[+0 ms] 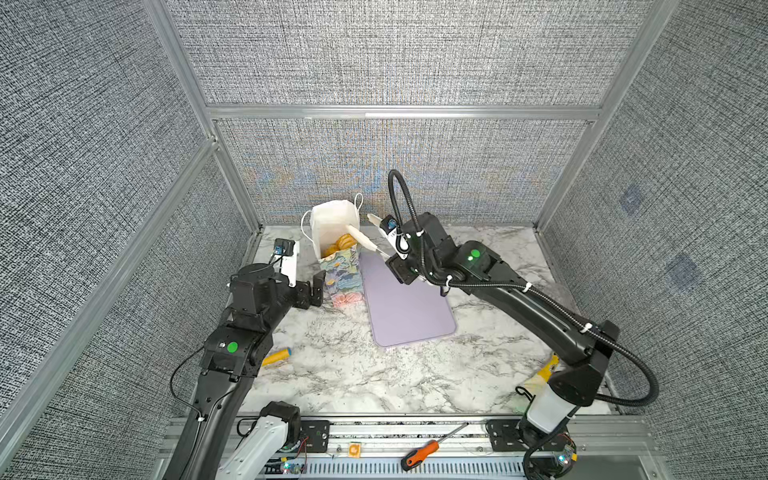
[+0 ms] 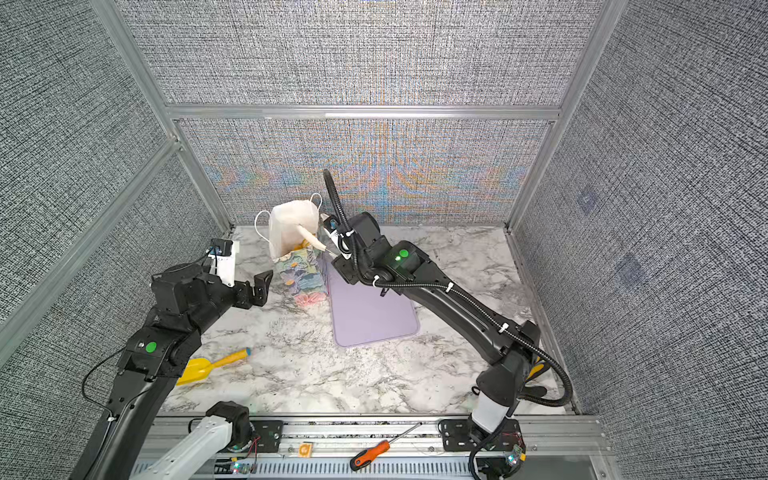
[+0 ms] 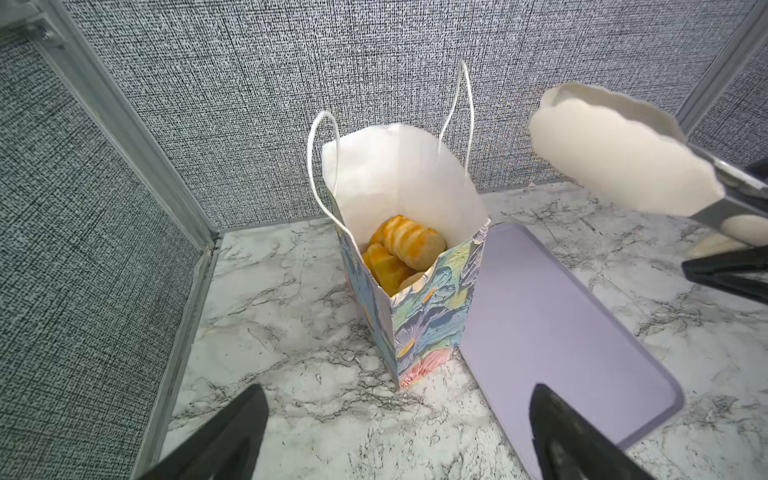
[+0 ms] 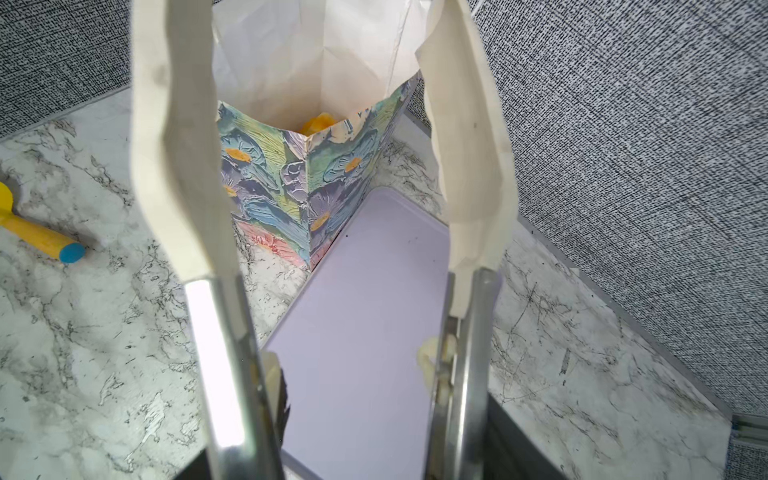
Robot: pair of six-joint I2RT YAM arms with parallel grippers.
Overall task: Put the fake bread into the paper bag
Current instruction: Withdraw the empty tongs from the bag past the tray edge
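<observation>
Fake bread (image 3: 405,245) sits inside paper bag (image 3: 428,307), frame centre. Left gripper (image 3: 395,440) gapes, empty. Right gripper (image 1: 399,262) clamps tongs (image 3: 619,162), blades apart near the rim. Snagging it could tip the bag.

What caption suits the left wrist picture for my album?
Floral paper bag stands upright on marble table, fake bread piled inside; white-tipped tongs hover near its mouth, lilac tray alongside.

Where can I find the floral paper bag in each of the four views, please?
Top view: paper bag at the back, left of centre.
Top view: the bag also at the back, left of centre.
Left wrist: mid-picture, bread visible inside.
Right wrist: the bag between the tongs' two arms.
Shared landmark: lilac tray beside the bag.
</observation>
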